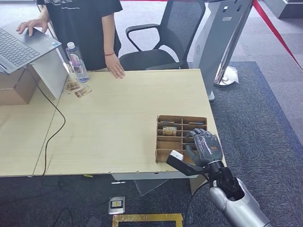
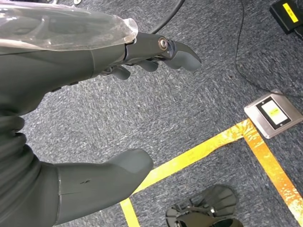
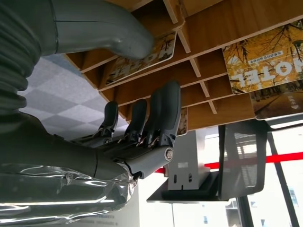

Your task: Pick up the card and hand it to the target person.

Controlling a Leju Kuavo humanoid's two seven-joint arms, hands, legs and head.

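A brown cardboard divider box [image 1: 181, 119] sits near the table's front right corner, with a card [image 1: 169, 131] lying in one compartment. My right hand [image 1: 203, 146] hovers over the box's right side, fingers curled down into it. In the right wrist view the thumb [image 3: 107, 28] lies against a yellow card [image 3: 159, 52] in one slot. The darker fingers [image 3: 161, 113] reach past a divider, apart from the thumb and gripping nothing. Another card printed HOTEL [image 3: 264, 59] lies in a neighbouring slot. My left hand [image 2: 64, 66] hangs over the carpet, fingers straight, empty. The person [image 1: 85, 28] stands behind the table, one hand [image 1: 116, 70] on its far edge.
A laptop [image 1: 21, 45] on a box stands at the far left, with a water bottle [image 1: 77, 61] and two loose cards [image 1: 72, 86] beside it. A black cable [image 1: 53, 127] crosses the table's left part. An office chair [image 1: 168, 33] stands behind the table.
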